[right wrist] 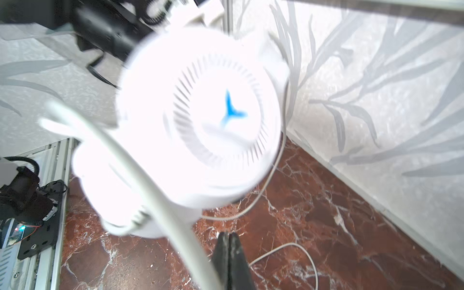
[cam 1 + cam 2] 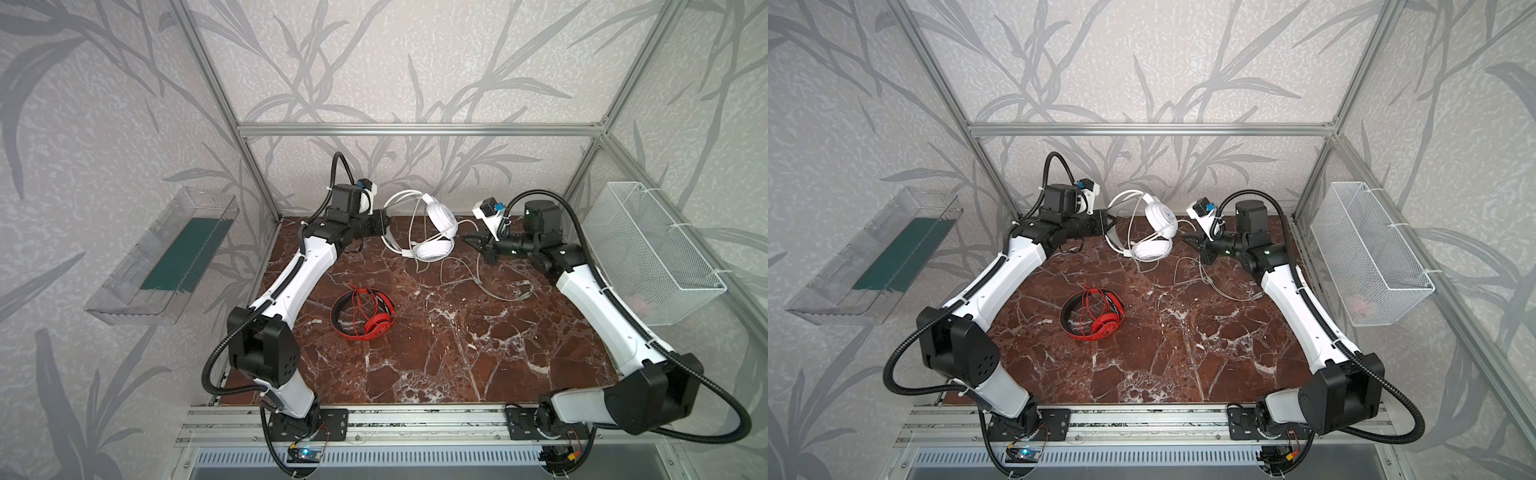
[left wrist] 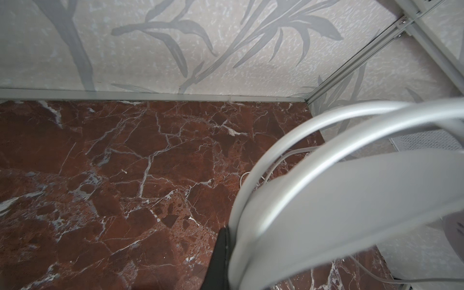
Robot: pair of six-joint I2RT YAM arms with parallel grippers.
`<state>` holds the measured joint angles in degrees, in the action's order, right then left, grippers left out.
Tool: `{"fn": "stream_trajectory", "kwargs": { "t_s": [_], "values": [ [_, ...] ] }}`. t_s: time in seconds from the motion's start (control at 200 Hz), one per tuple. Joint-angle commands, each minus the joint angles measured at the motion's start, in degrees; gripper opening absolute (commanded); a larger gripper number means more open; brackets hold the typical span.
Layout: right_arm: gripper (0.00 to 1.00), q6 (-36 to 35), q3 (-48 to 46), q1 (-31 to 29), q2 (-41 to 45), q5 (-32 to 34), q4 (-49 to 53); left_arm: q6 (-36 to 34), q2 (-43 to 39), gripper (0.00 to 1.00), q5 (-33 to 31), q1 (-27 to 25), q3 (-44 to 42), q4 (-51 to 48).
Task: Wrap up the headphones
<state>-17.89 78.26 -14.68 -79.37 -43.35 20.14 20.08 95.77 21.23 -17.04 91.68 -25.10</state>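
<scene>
- My left tool (image 2: 386, 230) is closed tight on the headband of the big white over-ear headphones (image 2: 441, 216). They hang in the air above the back of the red-brown marble-patterned desk (image 2: 457, 353), both cups clear of the surface. The band is smooth and curved, so a sideways tug could make it swivel or slide out of my grip.
- My right tool (image 2: 467, 240) is shut too, its tip just beside the lower cup. In the right wrist view the long white-grey cable (image 2: 478, 282) passes right next to the fingers (image 1: 222, 256), but I cannot tell whether it is pinched between them. If it is not, a winding pass would carry nothing.
- If it is pinched, pulling too hard could strain the cable where it leaves the cup. It could also drag the whole pair out of my left tool.
- Most of the cable lies loose in loops on the desk near my right arm. It could catch on that arm or knot as I draw it in.
- Turns laid slack over the band may spring off.
- The smaller red over-ear headphones (image 2: 376, 326), with a black inner band, lie mid-desk, well apart from both tools. Their thin red cable is apparently wound across them. A low sweep of my left arm could knock them and undo that.
</scene>
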Motion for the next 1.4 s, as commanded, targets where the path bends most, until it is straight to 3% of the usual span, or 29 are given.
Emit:
{"fn": "stream_trajectory", "kwargs": {
  "t_s": [0.0,0.335,0.69,1.07,1.275,1.395],
  "values": [
    [0.00,-3.58,4.84,-0.76,0.43,-4.08,5.68,-0.88,0.58,0.00,-1.04,-0.26,1.09,-0.91],
    [0.00,-7.48,16.51,-4.78,-4.95,-6.68,14.19,-4.08,3.90,0.00,-4.53,-2.03,4.16,-6.45],
    [0.00,-17.58,20.63,-9.74,-6.00,-4.49,25.77,2.09,3.73,0.00,-8.23,-1.53,3.96,-3.72],
    [0.00,-25.65,22.81,-14.28,-5.53,3.25,37.16,6.06,4.72,0.00,-9.89,-0.87,4.68,-2.36],
    [0.00,-27.30,29.11,-17.22,-10.56,5.37,41.31,4.23,6.35,0.00,-9.03,-1.67,6.23,-4.93],
    [0.00,-28.57,34.37,-18.11,-14.97,10.27,46.41,3.71,6.22,0.00,-8.76,-1.84,6.23,-5.25]
  ]
}}
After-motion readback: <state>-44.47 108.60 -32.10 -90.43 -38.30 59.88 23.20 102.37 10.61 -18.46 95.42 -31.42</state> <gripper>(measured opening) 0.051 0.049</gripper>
